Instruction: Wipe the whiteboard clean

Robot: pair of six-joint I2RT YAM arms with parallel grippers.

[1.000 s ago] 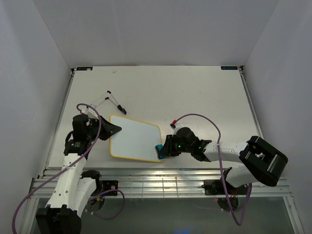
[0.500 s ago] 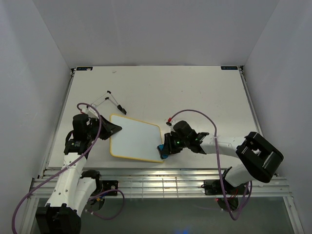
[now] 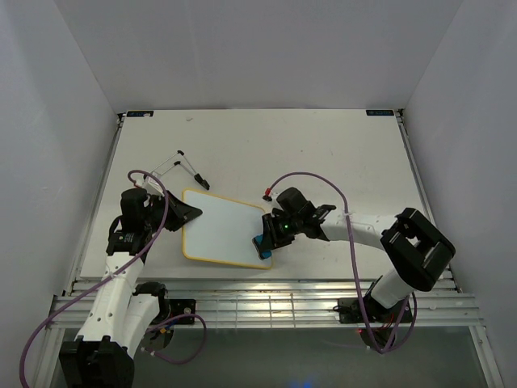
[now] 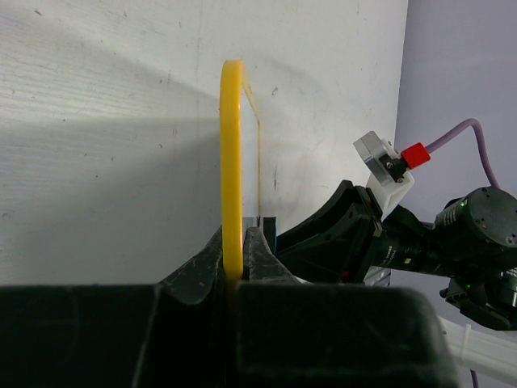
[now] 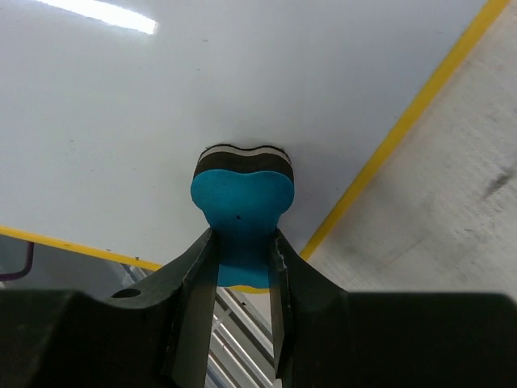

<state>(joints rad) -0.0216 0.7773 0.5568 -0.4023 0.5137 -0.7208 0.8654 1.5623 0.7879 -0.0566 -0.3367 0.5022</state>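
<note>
Clearly the whiteboard [image 3: 222, 228] is tilted, its left edge raised off the tabletop [image 3: 339, 153], stretching left and away from the blue eraser [image 5: 242, 198], which the right tool [image 3: 265, 243] pinches against its near-right corner; the left tool [image 4: 240, 242] clamps the opposite edge, steadying it.

The white table [image 3: 323, 153] was a flat rectangle with scattered faint scuffs and a small dark label at each far corner, left [image 3: 139, 113] and right [image 3: 380, 113]. The whiteboard [image 3: 222, 226] sat on the near left part of it, slightly skewed to the table's edges, its yellow rim running all round and its face showing no writing. A set of slender rods [image 3: 194, 171] with dark ends lay just beyond the board's far left corner; it was too small to identify.
</note>
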